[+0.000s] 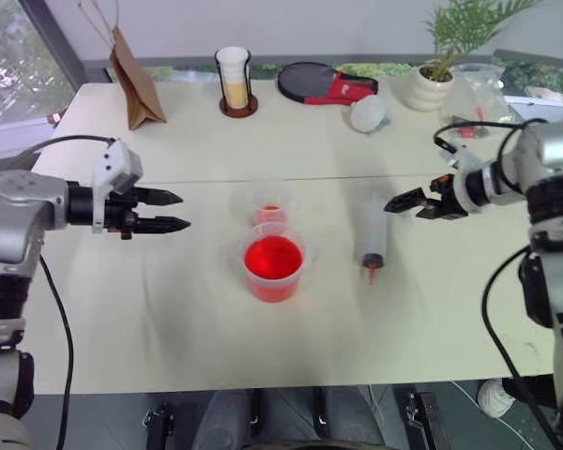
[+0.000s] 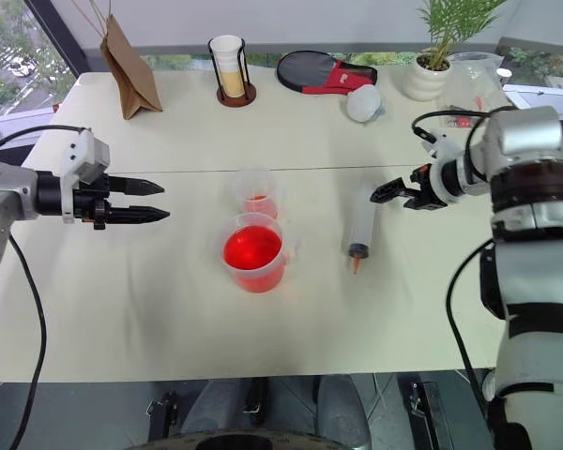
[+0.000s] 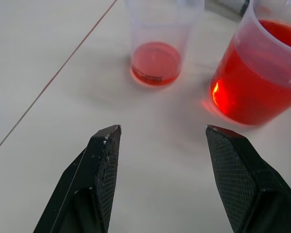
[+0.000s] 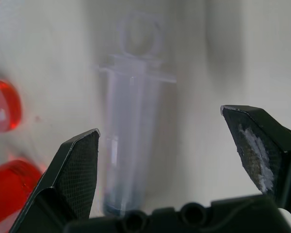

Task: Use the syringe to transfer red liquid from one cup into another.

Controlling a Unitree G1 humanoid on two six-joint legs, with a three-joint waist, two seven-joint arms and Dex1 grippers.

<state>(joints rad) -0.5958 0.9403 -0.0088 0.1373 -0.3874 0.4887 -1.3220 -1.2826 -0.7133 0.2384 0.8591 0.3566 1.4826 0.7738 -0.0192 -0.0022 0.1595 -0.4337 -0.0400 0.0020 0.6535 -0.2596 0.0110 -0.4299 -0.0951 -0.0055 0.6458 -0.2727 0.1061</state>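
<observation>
The clear syringe [image 1: 374, 236] lies flat on the white table [image 1: 150, 309], orange-red tip toward the front edge. Left of it stands the wide clear cup [image 1: 273, 266] filled with bright red liquid [image 1: 273, 258]. Just behind that is the smaller clear cup [image 1: 271, 203] with a thin red layer at its bottom. My right gripper [image 1: 395, 202] hovers open above the table just right of the syringe's plunger end, pointing down at it; the syringe [image 4: 131, 131] lies between its fingers in the right wrist view. My left gripper [image 1: 178, 211] is open and empty, left of both cups, pointing toward them [image 3: 157, 63].
Along the table's far edge stand a brown paper bag [image 1: 136, 80], a tall glass with beige contents on a dark coaster [image 1: 235, 82], a black and red paddle case [image 1: 324, 82], a crumpled white ball [image 1: 367, 113], a potted plant [image 1: 432, 80] and clear plastic bags [image 1: 479, 94].
</observation>
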